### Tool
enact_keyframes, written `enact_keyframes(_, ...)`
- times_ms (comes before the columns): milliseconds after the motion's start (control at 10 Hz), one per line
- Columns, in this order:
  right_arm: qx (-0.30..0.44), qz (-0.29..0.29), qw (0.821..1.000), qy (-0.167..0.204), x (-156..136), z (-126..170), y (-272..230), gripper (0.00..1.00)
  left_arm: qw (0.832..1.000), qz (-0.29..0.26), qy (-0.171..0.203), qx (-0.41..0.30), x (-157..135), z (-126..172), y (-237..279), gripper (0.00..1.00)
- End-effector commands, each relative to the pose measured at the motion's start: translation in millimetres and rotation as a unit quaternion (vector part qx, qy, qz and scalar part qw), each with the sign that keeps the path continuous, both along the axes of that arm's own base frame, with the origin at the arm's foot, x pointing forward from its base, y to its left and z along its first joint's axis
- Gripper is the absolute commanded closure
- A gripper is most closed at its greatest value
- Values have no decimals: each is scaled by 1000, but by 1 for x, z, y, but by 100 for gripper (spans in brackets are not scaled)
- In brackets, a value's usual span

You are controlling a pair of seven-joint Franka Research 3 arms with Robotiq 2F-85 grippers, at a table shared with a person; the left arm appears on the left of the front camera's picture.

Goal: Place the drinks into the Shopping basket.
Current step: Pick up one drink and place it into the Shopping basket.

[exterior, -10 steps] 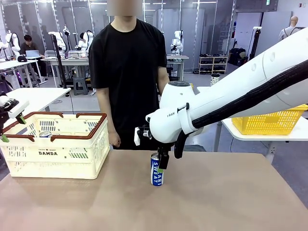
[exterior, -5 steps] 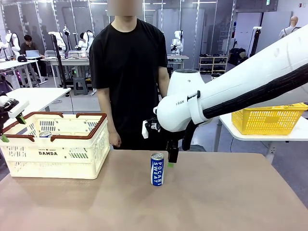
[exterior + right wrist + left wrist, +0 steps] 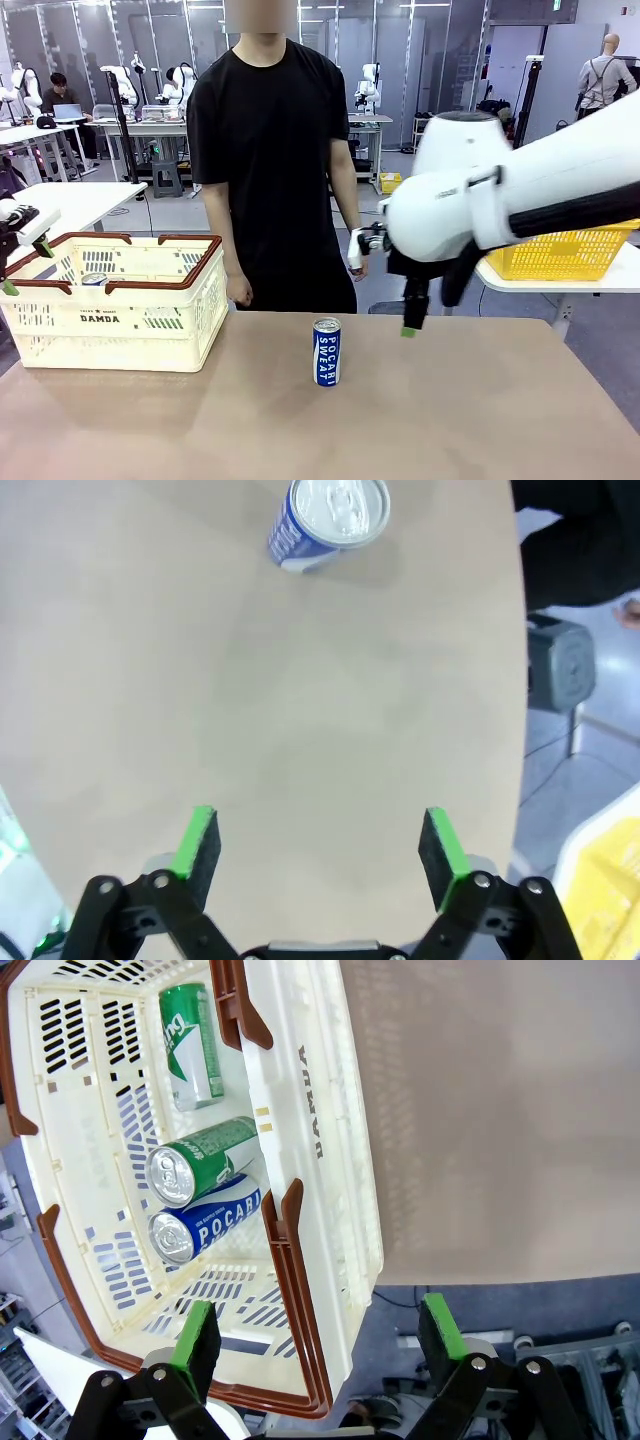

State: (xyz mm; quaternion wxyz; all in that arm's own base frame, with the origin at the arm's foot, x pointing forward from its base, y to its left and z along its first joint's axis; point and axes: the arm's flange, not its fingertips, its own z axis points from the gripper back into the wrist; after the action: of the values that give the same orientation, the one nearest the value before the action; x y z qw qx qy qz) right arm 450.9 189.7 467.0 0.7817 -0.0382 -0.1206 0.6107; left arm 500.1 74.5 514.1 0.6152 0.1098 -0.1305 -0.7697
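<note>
A slim blue-and-white drink can (image 3: 326,351) stands upright on the tan table, near the middle. My right gripper (image 3: 409,322) hangs open to its right, fingers pointing down, clear of the can. From the right wrist the same can (image 3: 330,520) sits far ahead of the open right gripper (image 3: 320,845). The cream Shopping basket (image 3: 150,320) stands at the table's left. My left gripper (image 3: 315,1330) is open above the basket (image 3: 320,1110), where one green can lies on its side and another green can and a blue can (image 3: 205,1222) stand upright.
A person in a black shirt (image 3: 265,150) stands at the far edge, one hand (image 3: 238,290) close to the basket's right end. A yellow basket (image 3: 560,250) sits on a separate white table at the right. Bare tabletop surrounds the standing can.
My right gripper has drawn away from the blue can, moving right and slightly up. The can stays upright in place. The left gripper and the basket have not moved.
</note>
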Motion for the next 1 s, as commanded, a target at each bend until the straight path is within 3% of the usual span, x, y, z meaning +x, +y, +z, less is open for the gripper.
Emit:
enact_keyframes(0,16,-17,1000,-13,-41,12,-33,0,1000,10,-3,1,0,2,-2,0)
enact_keyframes(400,43,-54,997,-29,-77,21,-92,0,1000,10,-3,1,0,2,-2,0)
enact_keyframes(900,47,-73,996,-24,-78,22,-106,0,1000,10,-3,1,0,2,-2,0)
